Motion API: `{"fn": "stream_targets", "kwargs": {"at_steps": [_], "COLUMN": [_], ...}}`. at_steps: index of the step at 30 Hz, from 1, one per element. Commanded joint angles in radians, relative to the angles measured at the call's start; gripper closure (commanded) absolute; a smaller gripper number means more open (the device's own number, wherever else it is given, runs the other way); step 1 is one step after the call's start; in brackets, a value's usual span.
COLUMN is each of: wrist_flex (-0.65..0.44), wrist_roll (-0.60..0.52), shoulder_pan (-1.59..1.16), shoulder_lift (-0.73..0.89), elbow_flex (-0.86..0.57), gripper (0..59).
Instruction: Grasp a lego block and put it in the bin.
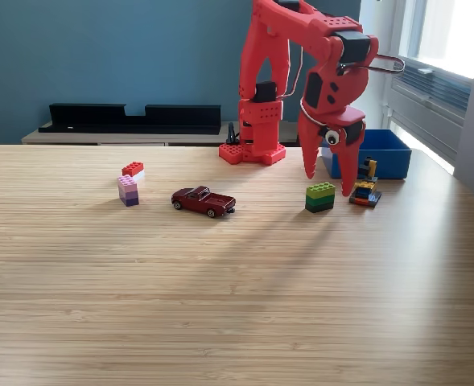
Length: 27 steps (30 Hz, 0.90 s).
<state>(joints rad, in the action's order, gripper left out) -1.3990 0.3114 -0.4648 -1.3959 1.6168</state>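
The red gripper (pixel 330 183) is seen pointing down over the table (pixel 220 305), its two fingers spread apart with nothing between them. One finger (pixel 310 165) hangs at the exterior view's left and the other finger (pixel 348 173) at its right; a googly eye (pixel 331 137) is stuck on the gripper body above them. Just below and between the fingertips, slightly toward the exterior view's left, a green block (pixel 320 197) is set on the table, lime on top and darker green beneath. Just to the exterior view's right of the gripper a small multicoloured pile (pixel 366 190) of blocks is found, close in front of the bin (pixel 381 154), which lies behind the gripper near the table's far right edge. The arm's base (pixel 253 149) is fixed at the far edge of the table. Further to the exterior view's left a dark red toy car (pixel 204 201) is parked, and beyond it a pink-and-purple stack (pixel 128 190) with a red-and-white block (pixel 133 170) just behind it.
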Motion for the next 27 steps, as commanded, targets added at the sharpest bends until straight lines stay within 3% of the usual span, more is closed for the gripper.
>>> {"fn": "stream_targets", "kwargs": {"at_steps": [1,8,18,23,27], "wrist_flex": [0.075,0.265,0.374,0.411,0.431], "wrist_roll": [0.011,0.009,0.017,0.017,0.005], "shoulder_pan": [0.000,0.005,0.017,0.052,0.063], "shoulder_lift": [-0.155,-0.195,-0.193,-0.193,-0.193], "elbow_flex": [0.060,0.213,0.276,0.276,0.273], "gripper": [30.6,32.1,36.4,42.5,53.6]}}
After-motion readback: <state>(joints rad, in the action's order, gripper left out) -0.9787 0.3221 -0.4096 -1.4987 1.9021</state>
